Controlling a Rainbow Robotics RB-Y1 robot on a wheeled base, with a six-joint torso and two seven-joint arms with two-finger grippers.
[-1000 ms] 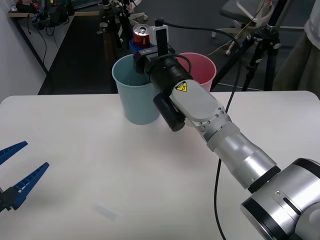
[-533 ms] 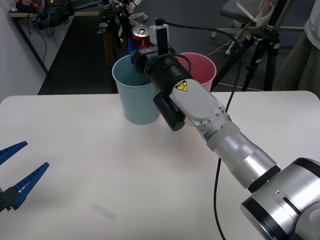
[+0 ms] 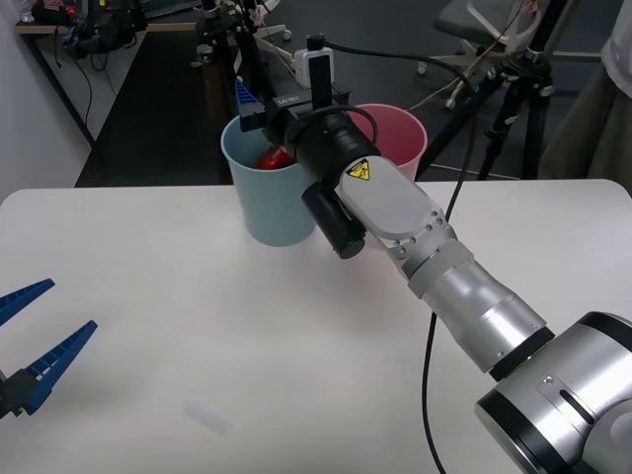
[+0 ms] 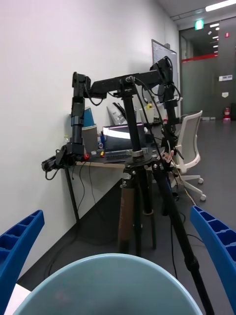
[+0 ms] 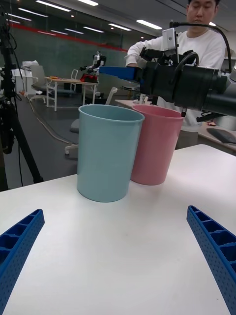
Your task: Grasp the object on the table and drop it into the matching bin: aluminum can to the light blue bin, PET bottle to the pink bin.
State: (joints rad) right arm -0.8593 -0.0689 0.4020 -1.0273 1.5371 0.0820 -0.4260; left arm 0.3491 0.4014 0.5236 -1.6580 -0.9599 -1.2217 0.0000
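The right gripper (image 3: 259,104) hangs above the mouth of the light blue bin (image 3: 259,193), its blue ribbed fingers (image 4: 220,243) spread wide with nothing between them. In the right wrist view the two fingers stand at the corners and the bin's round rim (image 4: 105,261) lies in the gap below them. The aluminum can (image 3: 274,157) is inside the light blue bin, a patch of red just under the near part of the rim (the rest is hidden by the bin wall and the arm). It lies below the open fingers and apart from them, slightly toward the side of the pink bin.

The pink bin (image 3: 393,133) stands just beside the light blue one, on its right in the front view, their sides touching or nearly so in the left wrist view. Both rest on the white table (image 3: 148,326) near its far edge.

The left gripper (image 3: 30,341) waits raised over the table's near left edge, well apart from the bins, fingers open with only bare tabletop between them.
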